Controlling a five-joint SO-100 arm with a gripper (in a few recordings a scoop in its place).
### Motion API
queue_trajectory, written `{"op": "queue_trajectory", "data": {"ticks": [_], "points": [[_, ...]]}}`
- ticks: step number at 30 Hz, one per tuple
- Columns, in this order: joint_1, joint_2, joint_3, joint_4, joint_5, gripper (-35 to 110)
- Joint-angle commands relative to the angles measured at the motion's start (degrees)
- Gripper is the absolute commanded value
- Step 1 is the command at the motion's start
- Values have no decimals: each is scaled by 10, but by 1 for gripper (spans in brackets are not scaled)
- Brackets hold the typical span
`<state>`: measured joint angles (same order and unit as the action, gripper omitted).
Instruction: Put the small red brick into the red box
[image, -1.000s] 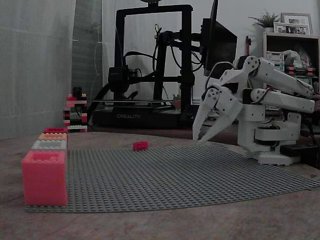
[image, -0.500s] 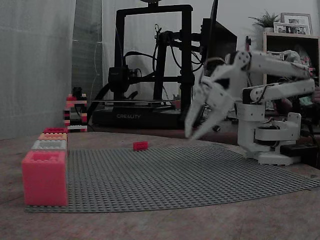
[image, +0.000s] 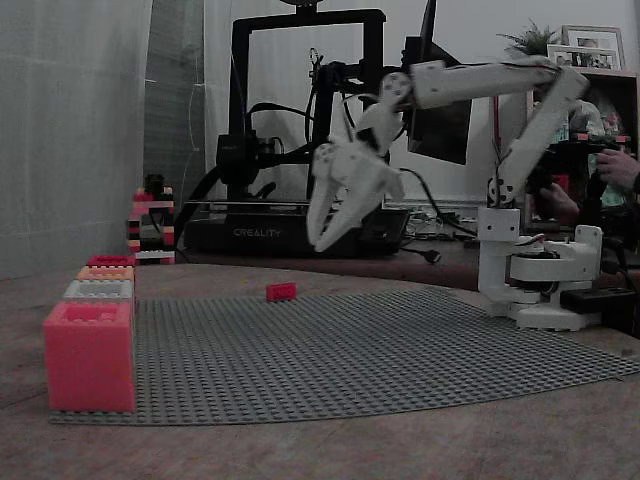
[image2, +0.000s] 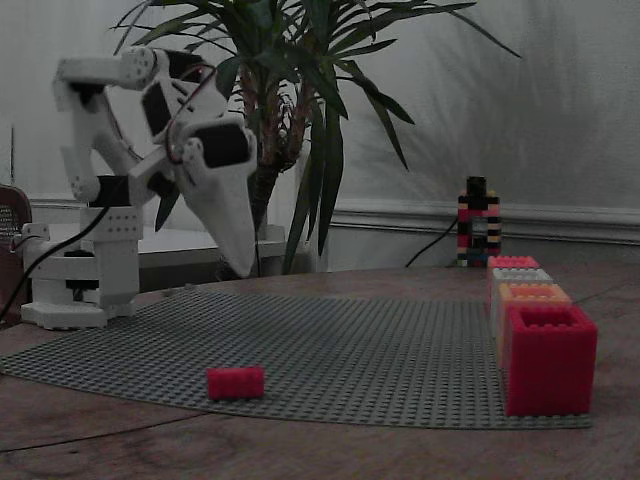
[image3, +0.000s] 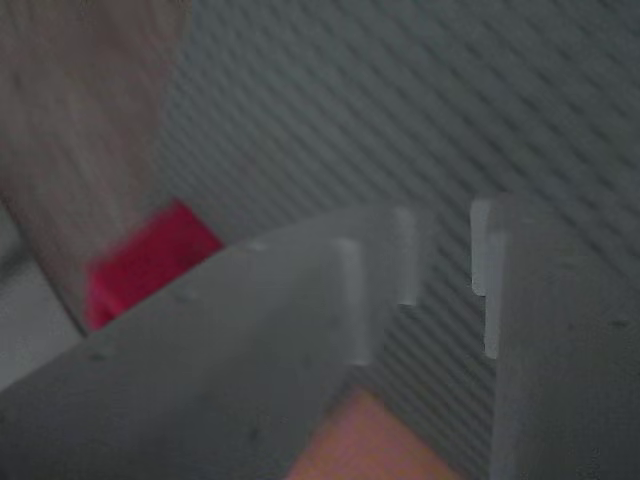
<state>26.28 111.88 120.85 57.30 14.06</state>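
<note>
End effector spread, empty, raised above baseplate, small red brick lower left

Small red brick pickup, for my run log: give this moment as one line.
phase: approach | hand: open, empty, raised above mat | small red brick: on mat, untouched | red box: mat edge

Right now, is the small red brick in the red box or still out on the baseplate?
Out. The small red brick lies flat on the grey baseplate, apart from the red box.
</note>
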Motion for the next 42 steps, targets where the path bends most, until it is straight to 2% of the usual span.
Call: {"op": "queue_trajectory", "data": {"ticks": [1,6,14,42], "points": [[56,-75,-112,15,-1,11],[96,-185,-243,78,-18,14],[105,-288,-333,112,-22,17],[117,-437,-416,115,-13,16]]}}
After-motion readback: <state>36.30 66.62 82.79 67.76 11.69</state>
